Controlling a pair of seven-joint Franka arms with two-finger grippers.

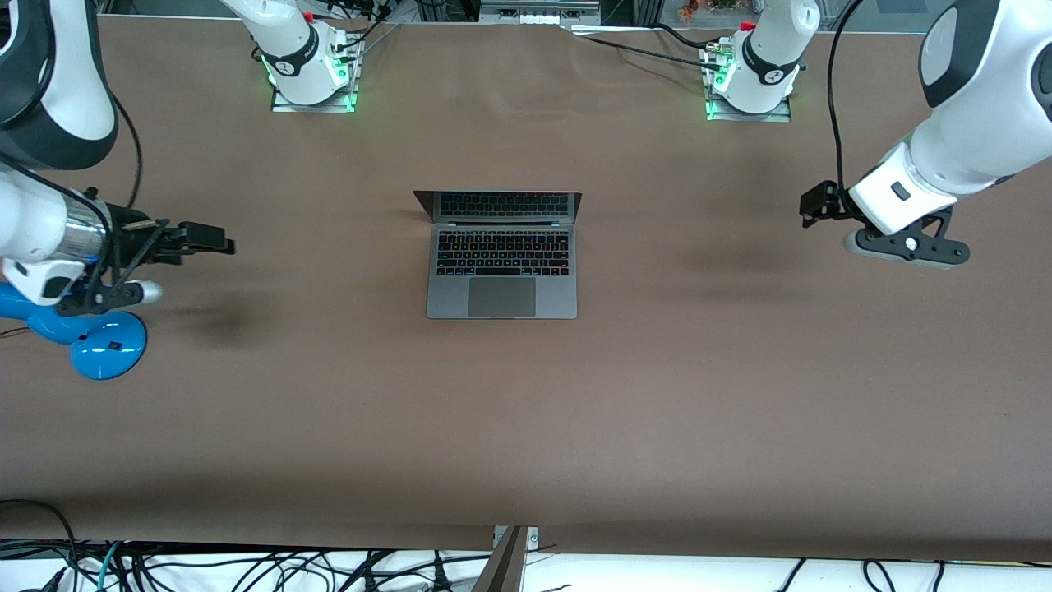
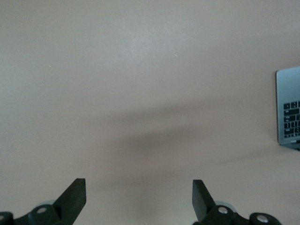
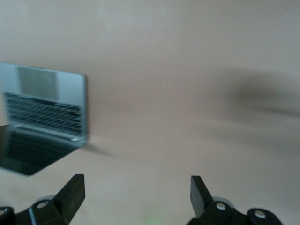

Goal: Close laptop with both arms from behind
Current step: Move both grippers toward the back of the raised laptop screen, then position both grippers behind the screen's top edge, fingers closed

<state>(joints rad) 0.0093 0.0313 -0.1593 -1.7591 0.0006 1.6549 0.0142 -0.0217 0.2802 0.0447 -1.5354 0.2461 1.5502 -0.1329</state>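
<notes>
From the front view we saw one laptop (image 1: 501,259) open at the middle of the brown tabletop (image 1: 657,395), its screen tilted and its trackpad toward the camera-side edge. Only that view showed the whole scene: two arms, two bases along the robots' edge, and one blue lamp-like object (image 1: 99,341) at the right arm's end. The wrist views added what it lacked. In the left wrist view the left end effector (image 2: 139,199) had its fingers spread apart over bare tabletop, a corner of the laptop at the frame's edge. The right end effector (image 3: 137,197) was likewise spread apart, holding nothing. Wide bare tabletop lay between the laptop and each end effector.
</notes>
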